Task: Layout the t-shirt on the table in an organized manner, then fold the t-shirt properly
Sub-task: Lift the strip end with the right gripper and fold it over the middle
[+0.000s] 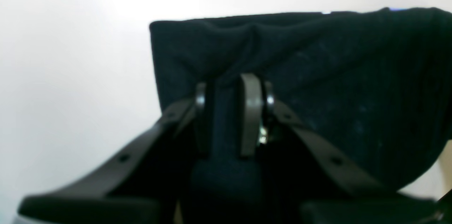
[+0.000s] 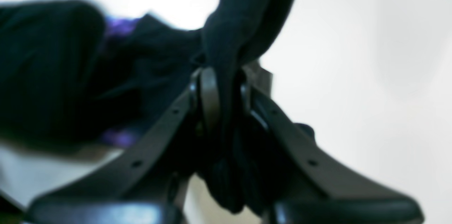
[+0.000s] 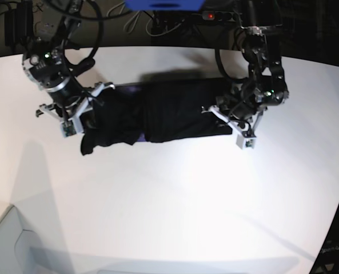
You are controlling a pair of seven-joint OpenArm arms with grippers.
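Apparently unlabelled black t-shirt [image 3: 158, 114], purple print.

At the top centre of the base view we see a blue object [image 3: 164, 4], cut off by the frame edge, so we cannot tell what it is. Just to its right a dark strip [image 3: 215, 16] carries 1 small red light. Pale cables [image 3: 136, 21] loop below the blue object against the dark background, and more dark cables [image 3: 60, 8] hang at the upper left. In the lower left corner sits a white box-like corner [image 3: 6, 242].
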